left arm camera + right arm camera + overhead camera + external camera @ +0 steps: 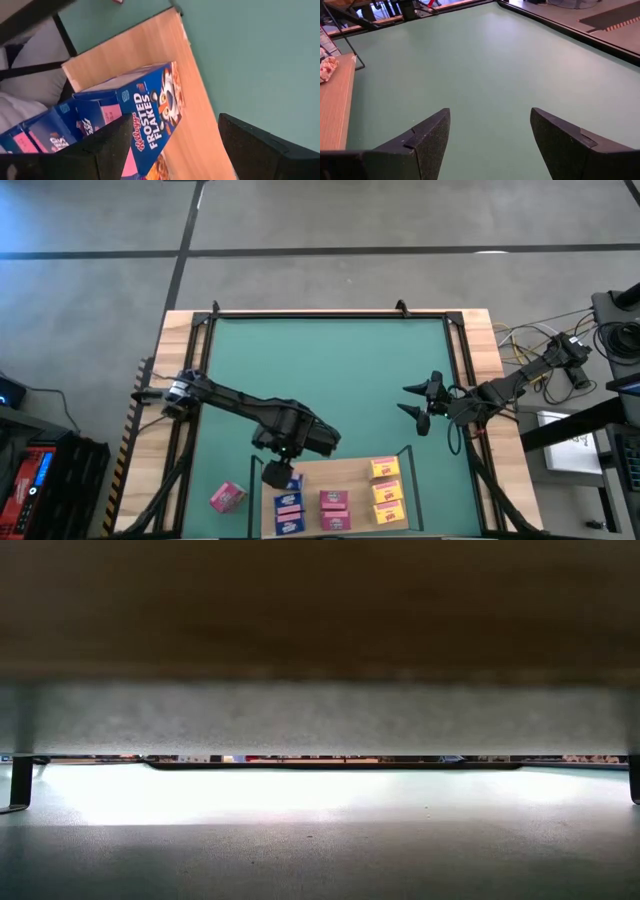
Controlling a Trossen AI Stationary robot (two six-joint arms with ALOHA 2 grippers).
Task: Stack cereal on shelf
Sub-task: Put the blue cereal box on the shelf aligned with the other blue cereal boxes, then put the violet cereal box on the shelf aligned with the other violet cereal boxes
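Observation:
The shelf (355,475) is a light-wood board with dark corner posts at the table's near edge. On it stand three yellow boxes (386,490) at the right, two pink ones (334,499) in the middle, and blue and pink ones (288,508) at the left. Another pink box (228,496) lies on the green mat left of the shelf. My left gripper (278,472) is open over the shelf's left part, with a blue Frosted Flakes box (145,107) standing on the board (125,50) beside one finger. My right gripper (420,405) is open and empty over the mat. My left gripper has one finger (112,142) right in front of the blue box's printed face (150,125); the other finger stands well apart from the box. I cannot tell whether the near finger touches the box. The box stands on the board.
The green mat (330,370) lies inside a dark frame on the wooden table. More blue boxes (45,132) stand behind the Frosted Flakes box. In the low view the shelf's board (320,600) fills the top, with a dark post (20,785) at each side.

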